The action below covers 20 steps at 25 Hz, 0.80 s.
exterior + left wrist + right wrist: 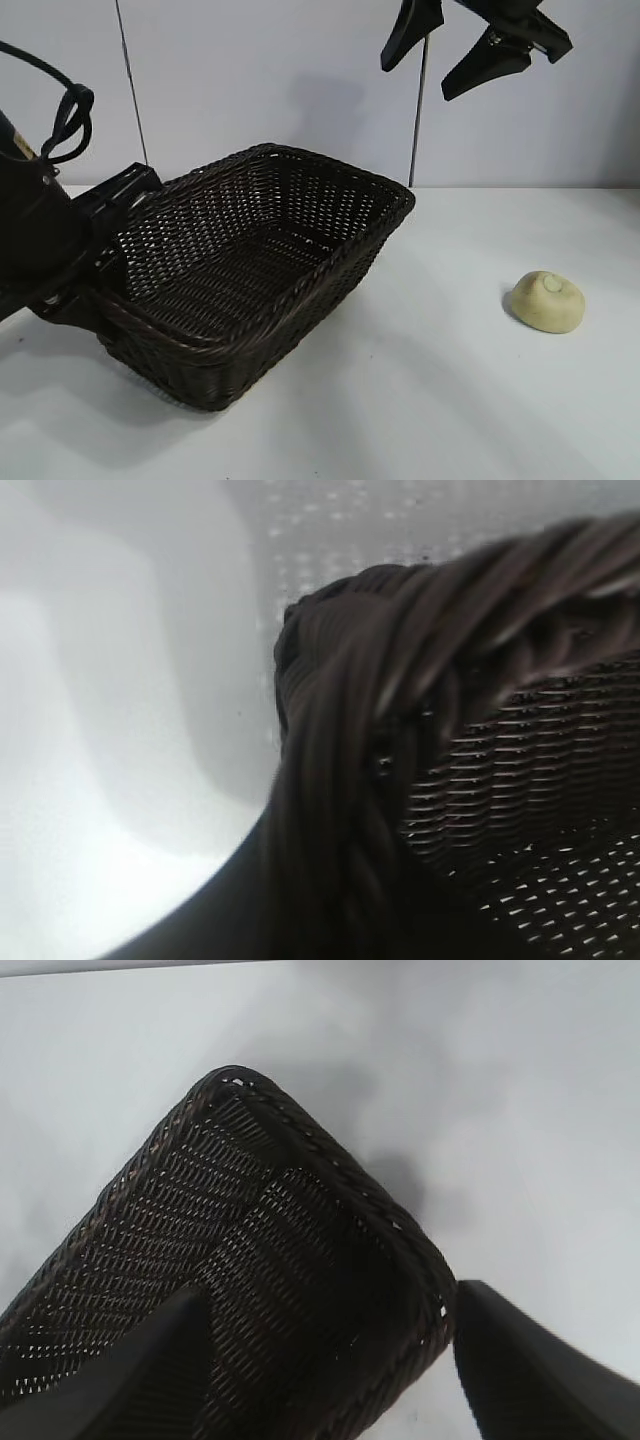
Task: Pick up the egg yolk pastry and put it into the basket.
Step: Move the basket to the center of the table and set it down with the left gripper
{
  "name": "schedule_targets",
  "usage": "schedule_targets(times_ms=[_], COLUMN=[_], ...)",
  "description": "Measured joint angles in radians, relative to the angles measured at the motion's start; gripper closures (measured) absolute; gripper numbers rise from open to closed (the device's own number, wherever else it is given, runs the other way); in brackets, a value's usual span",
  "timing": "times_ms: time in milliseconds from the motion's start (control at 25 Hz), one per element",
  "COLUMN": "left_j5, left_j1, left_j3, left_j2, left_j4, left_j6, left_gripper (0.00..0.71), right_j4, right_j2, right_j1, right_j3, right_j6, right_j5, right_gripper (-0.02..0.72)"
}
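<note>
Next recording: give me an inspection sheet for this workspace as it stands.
Surface: white table, bare around the items.
Job's things: egg yolk pastry on the table, right of the basket, not inside it.
Clutter: nothing seen.
End effectors: left end effector at the basket's left rim, apparently clamped on it; right end effector open, raised above the basket's far right corner.
Cables: black loop on the left arm.
Surroundings: plain white wall.

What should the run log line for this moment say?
left gripper: shut on basket rim | right gripper: open, raised | egg yolk pastry: on table, outside basket
</note>
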Motion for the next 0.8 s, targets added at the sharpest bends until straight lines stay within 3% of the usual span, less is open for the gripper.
schedule_targets(times_ms=[320, 640, 800], left_j5=[0.106, 0.241, 0.318], left_j1=[0.023, 0.187, 0.245], left_j3=[-0.113, -0.183, -0.21], left_j2=[0.0, 0.0, 0.001], left_j4=[-0.028, -0.221, -0.268], left_j6=[0.188, 0.614, 0.797], left_gripper=[0.609, 0.609, 0.609], right_j4=[0.0, 0.0, 0.0], right_j2=[0.0, 0.0, 0.0], right_j1=[0.0, 0.0, 0.0], right_j3=[0.0, 0.0, 0.0], right_j6=[0.0, 0.0, 0.0], right_j5=[0.002, 0.002, 0.002], right_gripper=[0.208, 0.208, 0.208])
